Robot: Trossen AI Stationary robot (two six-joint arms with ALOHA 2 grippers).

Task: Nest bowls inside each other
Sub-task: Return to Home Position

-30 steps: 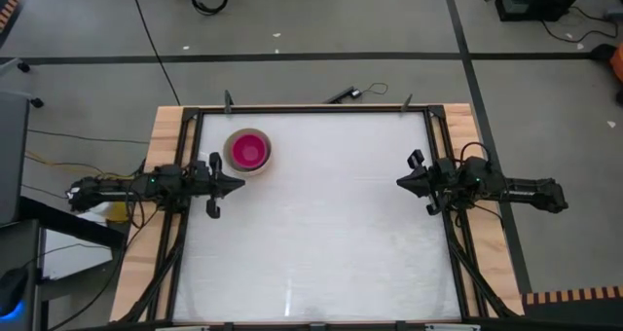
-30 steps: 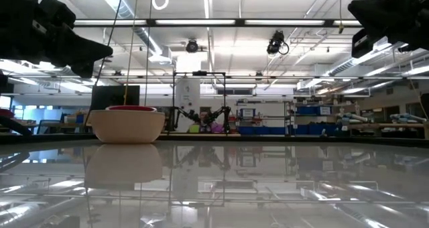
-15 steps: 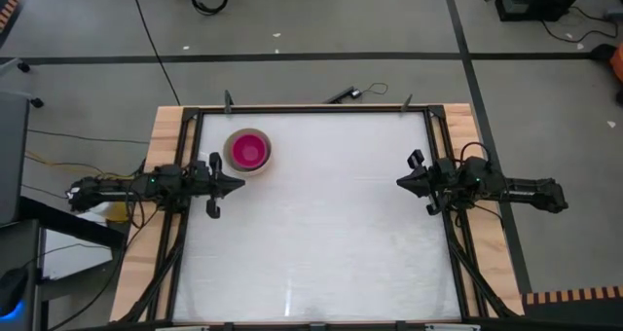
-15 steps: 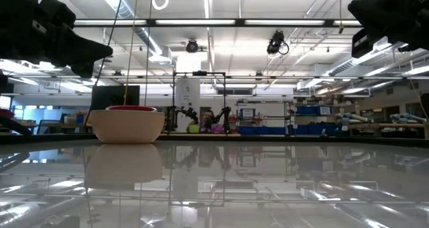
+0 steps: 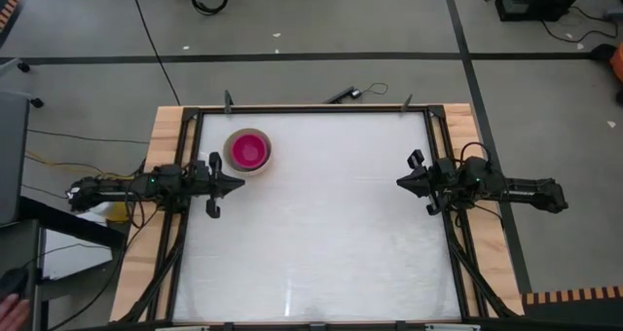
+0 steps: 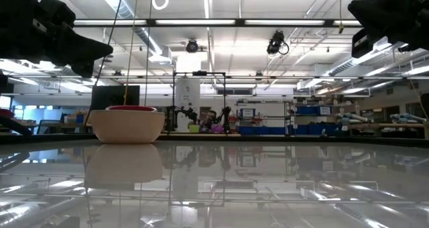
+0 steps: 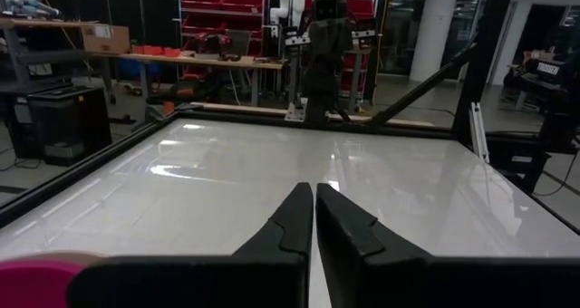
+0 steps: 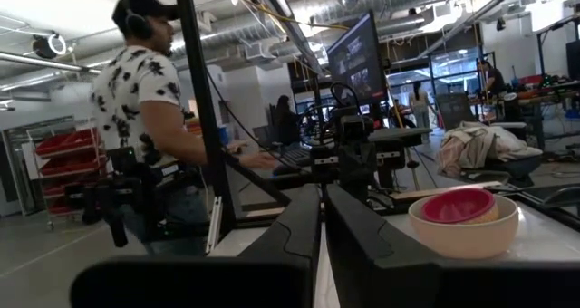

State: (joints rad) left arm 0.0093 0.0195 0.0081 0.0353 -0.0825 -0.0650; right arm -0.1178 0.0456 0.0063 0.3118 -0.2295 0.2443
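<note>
The bowls stand as one nest [image 5: 247, 152] at the table's far left. A red-magenta bowl [image 8: 453, 205] sits inside a beige-grey bowl [image 6: 127, 126], which rests by its base on the white tabletop. My left gripper [image 5: 241, 184] hovers shut at the left edge, just near of the nest, and points toward the table's middle. A corner of the magenta bowl [image 7: 36, 274] shows in its wrist view, past the shut fingers [image 7: 314, 195]. My right gripper [image 5: 398, 181] hovers shut at the right edge, far from the bowls, its fingers [image 8: 322, 199] together.
A black frame [image 5: 311, 108] runs round the white tabletop [image 5: 321, 243], on a wooden base. Free room covers the middle, near and right parts of the table. A person [image 8: 149, 91] stands beyond the table's left side, behind my left arm [image 8: 349, 154].
</note>
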